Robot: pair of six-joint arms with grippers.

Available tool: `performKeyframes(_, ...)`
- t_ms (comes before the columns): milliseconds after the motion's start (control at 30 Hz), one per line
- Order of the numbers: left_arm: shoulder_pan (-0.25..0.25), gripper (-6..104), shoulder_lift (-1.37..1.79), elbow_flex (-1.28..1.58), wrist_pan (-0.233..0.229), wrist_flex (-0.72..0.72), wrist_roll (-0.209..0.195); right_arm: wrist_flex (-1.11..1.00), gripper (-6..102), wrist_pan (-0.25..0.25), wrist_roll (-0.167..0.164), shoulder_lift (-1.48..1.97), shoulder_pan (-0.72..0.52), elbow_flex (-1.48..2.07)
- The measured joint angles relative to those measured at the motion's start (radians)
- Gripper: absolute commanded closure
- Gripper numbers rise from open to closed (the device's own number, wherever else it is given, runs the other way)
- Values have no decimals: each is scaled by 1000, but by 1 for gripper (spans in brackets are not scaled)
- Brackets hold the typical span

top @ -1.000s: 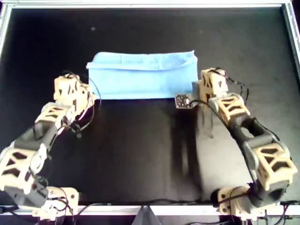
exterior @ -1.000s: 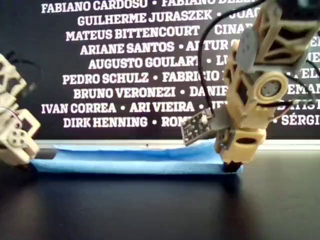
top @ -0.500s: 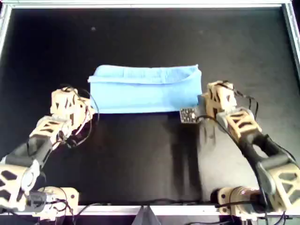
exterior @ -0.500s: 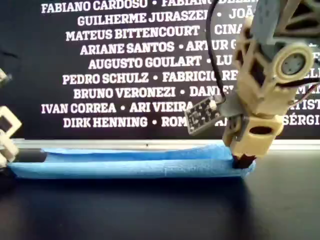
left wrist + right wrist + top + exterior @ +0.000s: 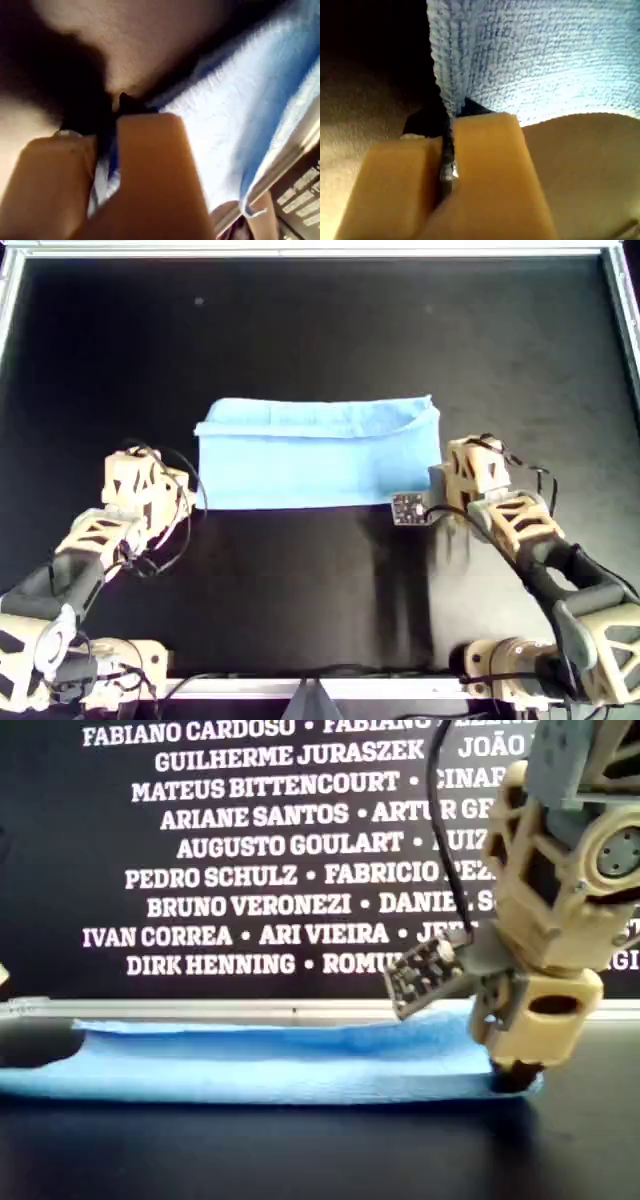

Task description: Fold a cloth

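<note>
The cloth point(image 5: 310, 455) lies on the black mat point(image 5: 300, 320) as a long band folded lengthwise, its doubled edge toward the far side of the overhead view.

My first gripper point(image 5: 112, 125) is pressed together on a cloth point(image 5: 225, 125) edge, with fabric showing between the pads. My second gripper point(image 5: 447, 130) is likewise closed on a cloth point(image 5: 545, 55) edge, which runs down into the seam between its pads. The wrist views do not show which arm is which.

In the overhead view one arm's gripper point(image 5: 190, 495) sits at the near left corner of the band and the other's point(image 5: 440, 480) at the near right corner.

Compared with half a second ago, the whole band has shifted toward the near edge of the mat, and both arms have drawn back with it. In the exterior view the cloth point(image 5: 270, 1065) now appears lower and larger. The gripper point(image 5: 515, 1070) at that view's right has moved further right. The arm at its left has almost left the frame.
</note>
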Motion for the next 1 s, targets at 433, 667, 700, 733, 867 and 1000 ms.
performKeyframes(433,0,77,23,28,0,0,-3,0,75,-66,0,0,2,0)
performKeyframes(667,0,50,213,106,-2,3,3,0,45,-78,-6,55,3,32)
performKeyframes(700,0,50,259,132,-2,3,3,0,43,-78,-6,86,0,51)
performKeyframes(733,0,50,313,160,-2,3,3,0,41,-78,-6,121,-3,72)
performKeyframes(867,0,50,548,285,-9,3,3,0,41,-77,-6,310,-12,195)
performKeyframes(1000,2,50,818,440,-11,5,3,0,41,-77,-9,531,-11,368)
